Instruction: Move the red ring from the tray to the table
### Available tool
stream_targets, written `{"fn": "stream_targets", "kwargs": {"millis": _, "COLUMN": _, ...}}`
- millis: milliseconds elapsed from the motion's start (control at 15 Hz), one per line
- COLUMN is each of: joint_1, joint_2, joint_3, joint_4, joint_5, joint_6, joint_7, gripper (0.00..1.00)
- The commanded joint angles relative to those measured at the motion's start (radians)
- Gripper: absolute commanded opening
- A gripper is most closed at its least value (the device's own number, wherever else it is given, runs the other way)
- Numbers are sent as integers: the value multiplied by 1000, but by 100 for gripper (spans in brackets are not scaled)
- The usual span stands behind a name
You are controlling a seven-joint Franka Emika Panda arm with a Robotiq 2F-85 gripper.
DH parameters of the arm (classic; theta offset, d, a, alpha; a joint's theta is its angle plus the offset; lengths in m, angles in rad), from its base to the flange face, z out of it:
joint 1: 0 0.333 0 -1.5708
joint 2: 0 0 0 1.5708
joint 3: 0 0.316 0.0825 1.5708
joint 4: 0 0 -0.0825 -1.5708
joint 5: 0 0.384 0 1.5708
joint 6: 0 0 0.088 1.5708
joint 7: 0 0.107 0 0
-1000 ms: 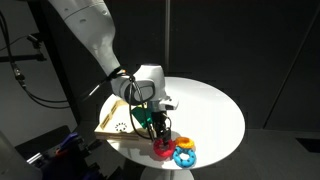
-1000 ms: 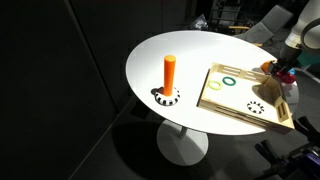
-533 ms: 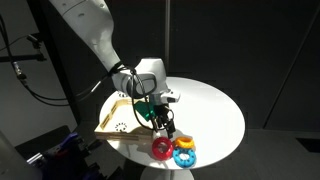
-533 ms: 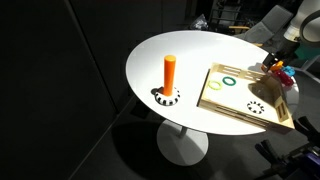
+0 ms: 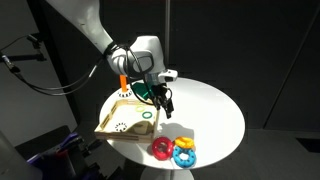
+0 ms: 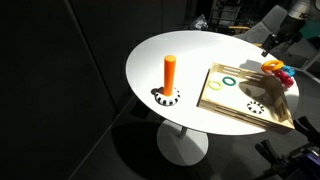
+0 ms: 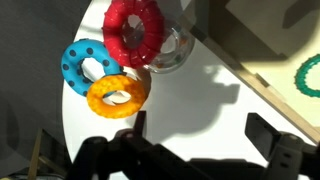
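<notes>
The red ring [image 5: 160,148] lies on the white table [image 5: 215,110] near its front edge, outside the wooden tray [image 5: 112,125]. In the wrist view the red ring [image 7: 135,30] leans partly on a clear round disc [image 7: 168,55], touching a blue ring [image 7: 85,65] and a yellow-orange ring [image 7: 118,93]. My gripper [image 5: 161,101] hangs open well above the table, between tray and rings, with nothing in it. Its dark fingers [image 7: 270,135] show at the bottom of the wrist view over bare tabletop.
A thin green ring [image 5: 148,115] lies in the tray [image 6: 245,100], also green ring [image 7: 310,75] in the wrist view. An orange upright peg [image 6: 170,72] on a round base stands left of the tray. The blue and yellow rings [image 5: 185,155] sit beside the red one.
The gripper opened and let go of the red ring, which stays on the table. The gripper then rose and drew back toward the tray.
</notes>
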Motion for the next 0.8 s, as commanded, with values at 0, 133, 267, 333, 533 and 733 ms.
{"fn": "stream_targets", "kwargs": {"millis": 0, "joint_1": -54, "joint_2": -138, "joint_3": 104, "joint_4": -34, "joint_5": 117, "joint_6": -107, "joint_7": -114, "gripper": 100}}
{"fn": "stream_targets", "kwargs": {"millis": 133, "joint_1": -68, "joint_2": -182, "joint_3": 147, "joint_4": -28, "joint_5": 214, "joint_6": -178, "joint_7": -189, "gripper": 100}}
{"fn": "stream_targets", "kwargs": {"millis": 267, "joint_1": -71, "joint_2": -217, "joint_3": 165, "joint_4": -15, "joint_5": 283, "joint_6": -258, "joint_7": -242, "gripper": 100}}
{"fn": "stream_targets", "kwargs": {"millis": 333, "joint_1": -70, "joint_2": -233, "joint_3": 168, "joint_4": -12, "joint_5": 298, "joint_6": -291, "joint_7": -253, "gripper": 100}}
{"fn": "stream_targets", "kwargs": {"millis": 533, "joint_1": -67, "joint_2": -270, "joint_3": 168, "joint_4": -5, "joint_5": 305, "joint_6": -372, "joint_7": -259, "gripper": 100}}
{"fn": "stream_targets", "kwargs": {"millis": 733, "joint_1": -66, "joint_2": -302, "joint_3": 166, "joint_4": -8, "joint_5": 282, "joint_6": -425, "joint_7": -247, "gripper": 100}}
